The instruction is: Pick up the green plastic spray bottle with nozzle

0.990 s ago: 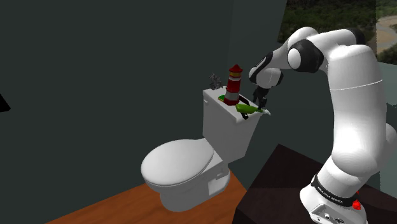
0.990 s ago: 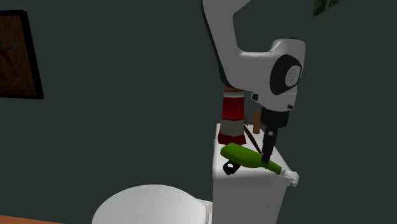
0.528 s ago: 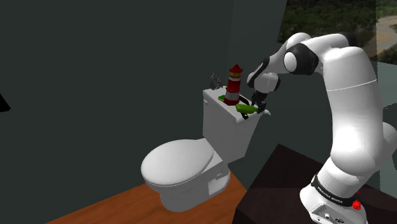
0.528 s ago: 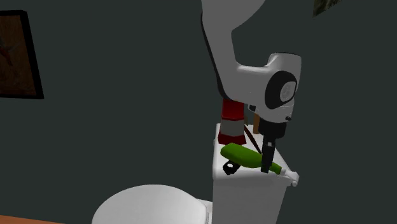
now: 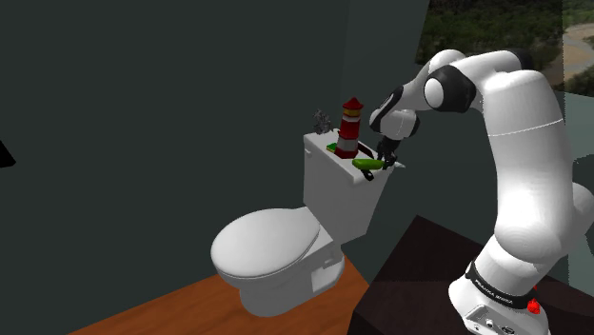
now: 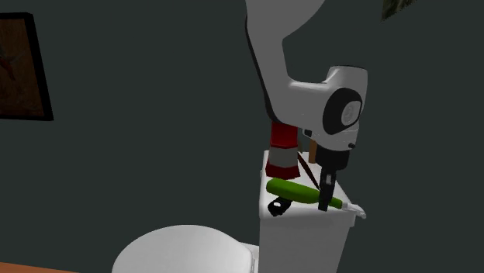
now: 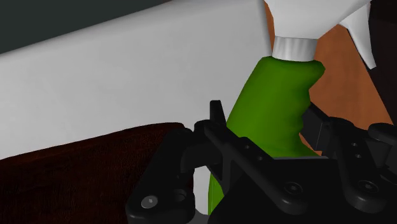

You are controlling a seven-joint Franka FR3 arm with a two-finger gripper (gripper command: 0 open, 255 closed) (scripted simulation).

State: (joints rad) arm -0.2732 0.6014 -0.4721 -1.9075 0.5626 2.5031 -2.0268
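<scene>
1. Shoulder view: shows a green spray bottle [image 5: 365, 164] lying on its side atop a white toilet tank [image 5: 338, 195], just beside a red-and-white lighthouse figure [image 5: 350, 127]; places the black gripper [image 5: 386, 160] at the nozzle end.
2. Second exterior view: catches the gripper [image 6: 324, 202] reaching straight down across the spray bottle [image 6: 288, 190] near its neck, at the edge of the toilet tank [image 6: 302, 233].
3. Wrist view: finds both fingers [image 7: 218, 121] pinching the green body of the spray bottle [image 7: 280, 108], seemingly touching on each side, with the white nozzle [image 7: 312, 16] beyond.
</scene>
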